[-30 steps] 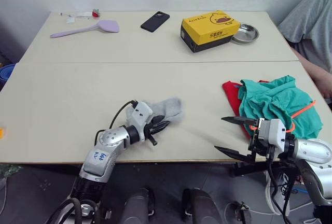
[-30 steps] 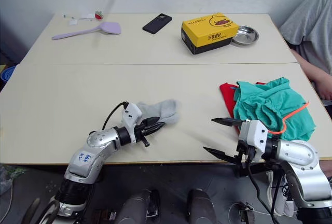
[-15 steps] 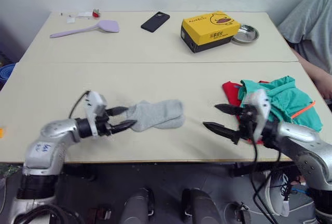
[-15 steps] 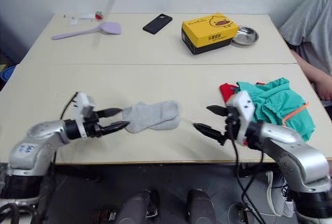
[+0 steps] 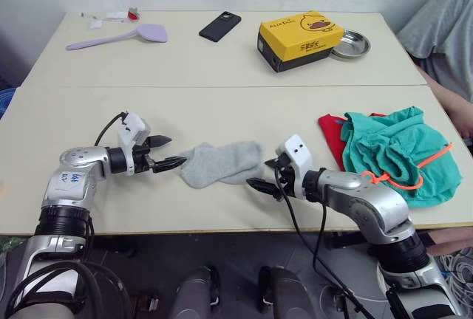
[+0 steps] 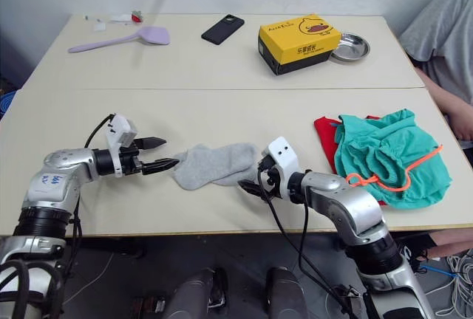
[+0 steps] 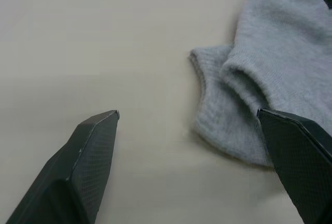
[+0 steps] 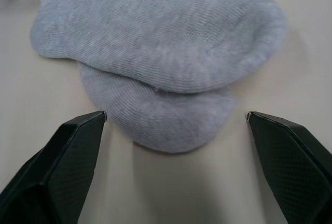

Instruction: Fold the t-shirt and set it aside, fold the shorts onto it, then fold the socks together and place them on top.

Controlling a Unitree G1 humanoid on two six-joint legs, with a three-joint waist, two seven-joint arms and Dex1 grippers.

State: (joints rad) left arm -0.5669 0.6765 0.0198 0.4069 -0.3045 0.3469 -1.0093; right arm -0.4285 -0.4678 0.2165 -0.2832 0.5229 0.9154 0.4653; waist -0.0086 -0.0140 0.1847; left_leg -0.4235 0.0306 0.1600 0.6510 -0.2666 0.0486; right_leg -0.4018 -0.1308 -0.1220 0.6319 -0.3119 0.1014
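Left eye view: the pair of light grey knit socks (image 5: 220,162) is lying stacked, one on the other, on the beige tabletop (image 5: 222,112) near its front edge. The left gripper (image 5: 168,153) is sitting just beside the socks' cuff end, its two black fingers spread apart and holding nothing. The right gripper (image 5: 264,174) is sitting at the toe end, fingers likewise parted and empty. To the right, the teal-green cloth shorts (image 5: 392,153) with the bright orange drawstring (image 5: 414,175) are lying bunched on top of the bright red cloth t-shirt (image 5: 331,133).

Right eye view: a yellow cardboard box (image 6: 299,38), a round metal dish (image 6: 349,48), a black phone (image 6: 222,29) and a lilac plastic spatula (image 6: 122,38) are resting at the far side of the table. A person's grey sleeve (image 6: 436,27) is showing at the right edge.

Left wrist view: the socks' ribbed cuffs (image 7: 218,79) are lying between the open fingertips (image 7: 98,130).

Right wrist view: the rounded toes are lying between the spread fingertips (image 8: 78,136), not touching them.
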